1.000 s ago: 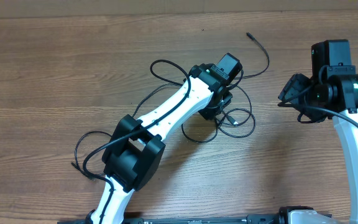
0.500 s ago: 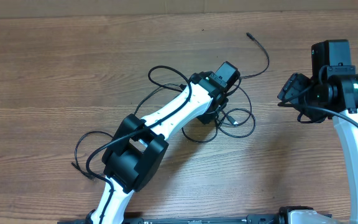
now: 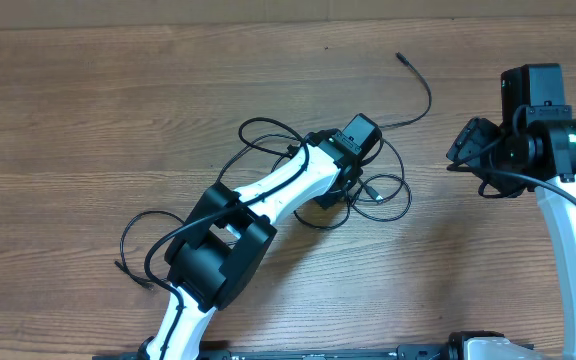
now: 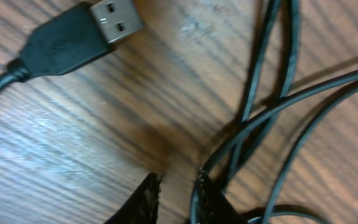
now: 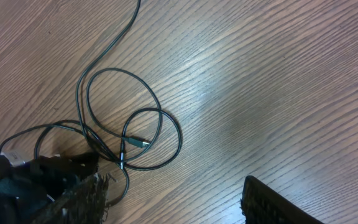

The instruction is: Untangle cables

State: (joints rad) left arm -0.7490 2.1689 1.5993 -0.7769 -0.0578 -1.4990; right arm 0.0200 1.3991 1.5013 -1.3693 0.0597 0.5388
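You have a wooden table (image 3: pixel 88 110) of bare grain, its far edge running along the top of the overhead view. Wide open wood lies across the far and left parts. A clear strip also separates the knot from your right gripper (image 5: pixel 173 200), which hangs well off to the right. Its jaws stand wide apart over bare wood, with nothing in them.

The cables (image 3: pixel 372 190) lie bunched at mid-table in overlapping loops, under and just beyond the left arm (image 3: pixel 268 190). One strand leaves the bunch and curves away to a small plug end (image 3: pixel 401 58) near the far edge. Another thin strand loops out at the left beside that arm's elbow. The arm covers where it leads.

Your left gripper (image 4: pixel 178 196) sits low in the knot. Its fingertips stand a narrow way apart with bare wood between them, and they clamp nothing. One strand runs against the inner edge of a finger.

Only the left wrist view shows the USB plug (image 4: pixel 82 31) up close, silver shell flat on the wood. The right wrist and overhead views show a small silver-tipped plug (image 5: pixel 143 143) lying inside a loop.
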